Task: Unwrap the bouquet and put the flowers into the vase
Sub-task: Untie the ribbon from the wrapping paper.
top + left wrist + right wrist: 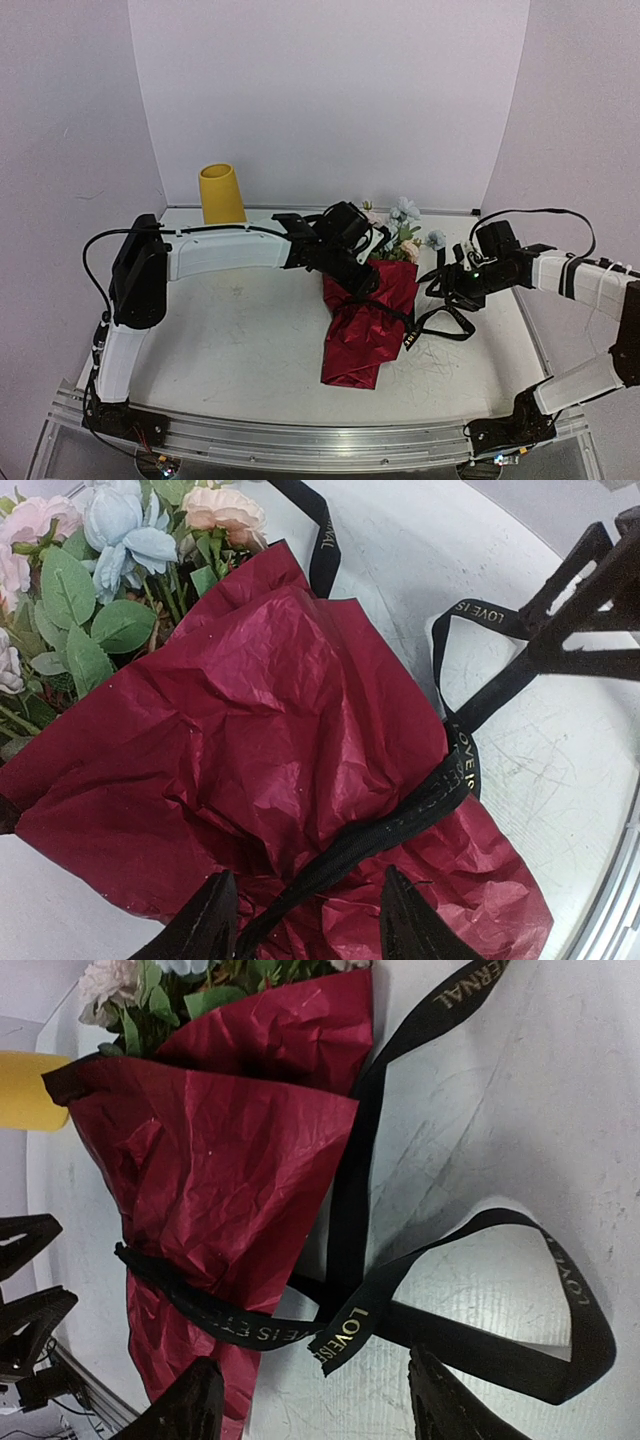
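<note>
Straddling the black ribbon band [400, 825] crosswise on the crinkled dark red paper bouquet [260, 710], our left gripper [305, 920] gapes nearest; our right gripper [315, 1395] gapes empty alongside.

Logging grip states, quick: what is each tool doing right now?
Left tool: open over the black ribbon, gripping nothing.
Right tool: open, gripping nothing.

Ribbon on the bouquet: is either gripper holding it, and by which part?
Nothing is held. The ribbon runs loose between the fingers of the open left gripper, and its loop lies on the table by the open right gripper.
</note>
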You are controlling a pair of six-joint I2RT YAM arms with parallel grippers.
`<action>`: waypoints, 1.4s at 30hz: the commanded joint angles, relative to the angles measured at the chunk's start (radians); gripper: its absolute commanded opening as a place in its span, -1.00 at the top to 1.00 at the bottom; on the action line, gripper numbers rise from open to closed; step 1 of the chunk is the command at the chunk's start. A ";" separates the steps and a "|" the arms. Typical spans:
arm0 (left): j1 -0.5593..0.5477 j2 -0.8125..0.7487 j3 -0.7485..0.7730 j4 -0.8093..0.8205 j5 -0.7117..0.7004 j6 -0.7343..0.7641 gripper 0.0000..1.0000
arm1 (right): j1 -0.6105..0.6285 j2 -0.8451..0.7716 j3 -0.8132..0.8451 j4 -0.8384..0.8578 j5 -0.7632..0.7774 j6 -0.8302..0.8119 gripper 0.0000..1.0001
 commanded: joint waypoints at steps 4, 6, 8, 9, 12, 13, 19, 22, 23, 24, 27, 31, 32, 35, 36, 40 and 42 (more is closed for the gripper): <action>-0.030 0.051 0.080 0.003 0.016 0.101 -0.11 | 0.017 0.016 -0.044 -0.012 -0.060 -0.020 -0.20; -0.041 0.075 0.097 0.003 0.018 0.141 -0.27 | 0.016 0.002 -0.056 -0.013 -0.059 -0.021 -0.17; -0.051 0.101 0.122 0.003 0.010 0.200 -0.52 | 0.016 -0.039 -0.074 -0.013 -0.042 -0.019 -0.17; -0.058 0.113 0.134 0.003 -0.002 0.226 -0.58 | 0.016 -0.068 -0.084 -0.013 -0.031 -0.018 -0.17; -0.074 0.150 0.173 0.003 -0.014 0.321 -0.59 | 0.016 -0.157 -0.110 -0.015 -0.002 -0.006 -0.18; -0.081 0.159 0.180 0.003 -0.015 0.349 -0.58 | 0.016 -0.192 -0.119 -0.017 0.006 -0.002 -0.18; -0.109 0.195 0.186 -0.002 -0.129 0.432 -0.48 | 0.016 -0.322 -0.147 -0.021 0.032 0.007 -0.22; -0.114 0.210 0.189 -0.002 -0.205 0.409 -0.47 | 0.016 -0.349 -0.146 -0.025 0.043 0.005 -0.24; -0.117 0.215 0.190 -0.002 -0.226 0.404 -0.47 | 0.017 -0.355 -0.146 -0.026 0.045 0.003 -0.24; -0.119 0.220 0.195 -0.002 -0.254 0.401 -0.47 | 0.016 -0.360 -0.145 -0.026 0.049 0.001 -0.24; -0.127 0.244 0.222 -0.001 -0.308 0.396 -0.40 | 0.016 -0.361 -0.139 -0.029 0.053 -0.006 -0.25; -0.135 0.270 0.266 -0.002 -0.360 0.389 0.06 | 0.016 -0.356 -0.132 -0.034 0.053 -0.019 -0.26; -0.136 0.272 0.279 -0.001 -0.367 0.384 0.21 | 0.016 -0.354 -0.131 -0.035 0.053 -0.023 -0.26; -0.139 0.260 0.309 0.000 -0.370 0.355 0.62 | 0.016 -0.343 -0.126 -0.036 0.052 -0.034 -0.26; -0.139 0.252 0.315 0.000 -0.372 0.338 0.72 | 0.016 -0.339 -0.124 -0.037 0.051 -0.038 -0.26; -0.139 0.172 0.276 0.000 -0.424 0.233 0.84 | 0.016 -0.314 -0.114 -0.040 0.052 -0.055 -0.27; -0.139 0.110 0.215 0.001 -0.445 0.168 0.87 | 0.016 -0.299 -0.109 -0.043 0.050 -0.064 -0.28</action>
